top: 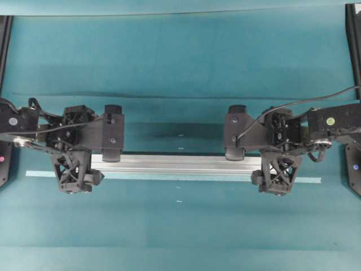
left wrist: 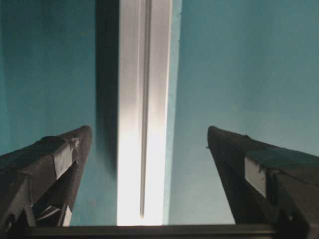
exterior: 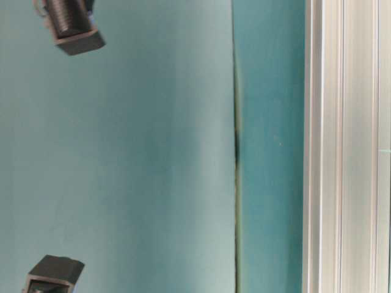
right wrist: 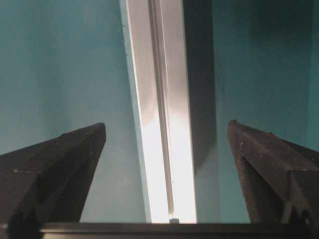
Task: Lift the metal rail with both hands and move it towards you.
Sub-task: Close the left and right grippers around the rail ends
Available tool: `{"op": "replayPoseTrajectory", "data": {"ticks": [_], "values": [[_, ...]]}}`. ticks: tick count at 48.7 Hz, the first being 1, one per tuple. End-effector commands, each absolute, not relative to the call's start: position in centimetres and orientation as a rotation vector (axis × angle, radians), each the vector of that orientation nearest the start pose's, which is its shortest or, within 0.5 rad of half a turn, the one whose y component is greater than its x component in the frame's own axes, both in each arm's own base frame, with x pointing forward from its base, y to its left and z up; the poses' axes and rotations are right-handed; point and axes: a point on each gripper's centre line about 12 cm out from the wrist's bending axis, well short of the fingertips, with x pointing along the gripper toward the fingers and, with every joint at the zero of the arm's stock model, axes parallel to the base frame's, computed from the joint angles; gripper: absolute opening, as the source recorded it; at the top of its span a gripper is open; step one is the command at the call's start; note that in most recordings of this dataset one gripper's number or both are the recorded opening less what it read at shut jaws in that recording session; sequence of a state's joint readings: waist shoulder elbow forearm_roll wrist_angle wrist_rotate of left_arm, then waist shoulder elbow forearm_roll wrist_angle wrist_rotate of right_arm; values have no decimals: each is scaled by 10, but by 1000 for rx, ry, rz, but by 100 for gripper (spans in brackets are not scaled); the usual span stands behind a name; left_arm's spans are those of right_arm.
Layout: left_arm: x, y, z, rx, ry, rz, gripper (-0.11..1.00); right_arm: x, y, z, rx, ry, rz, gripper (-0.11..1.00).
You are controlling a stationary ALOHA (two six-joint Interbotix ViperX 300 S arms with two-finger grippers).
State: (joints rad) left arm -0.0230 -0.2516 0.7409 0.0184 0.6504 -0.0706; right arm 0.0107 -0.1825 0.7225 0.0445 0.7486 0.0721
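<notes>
The metal rail lies on the teal table, running left to right across the middle. My left gripper hangs over its left end, my right gripper over its right end. In the left wrist view the rail runs straight away between the wide-open fingers of the left gripper, touching neither. In the right wrist view the rail likewise passes between the open right gripper without contact. The rail also fills the right edge of the table-level view.
A thin pale tape strip lies along the rail's near side and sticks out past both ends. Black frame posts stand at the table's side edges. A seam crosses the mat. Two black gripper parts show at table level.
</notes>
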Motion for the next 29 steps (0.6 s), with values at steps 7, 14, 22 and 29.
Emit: {"op": "replayPoseTrajectory", "data": {"ticks": [7,14,22,29], "values": [[302,-4,176,-26,1112,21,99,298,7,154,83,1269,-20,100],[303,-4,167,-23,1127,19,99,301,7,148,60,1270,-2,100],[304,2,157,-34,1128,36,99,303,7,140,40,1279,11,100],[307,11,151,-46,1122,59,99,307,6,132,35,1275,11,100]]}}
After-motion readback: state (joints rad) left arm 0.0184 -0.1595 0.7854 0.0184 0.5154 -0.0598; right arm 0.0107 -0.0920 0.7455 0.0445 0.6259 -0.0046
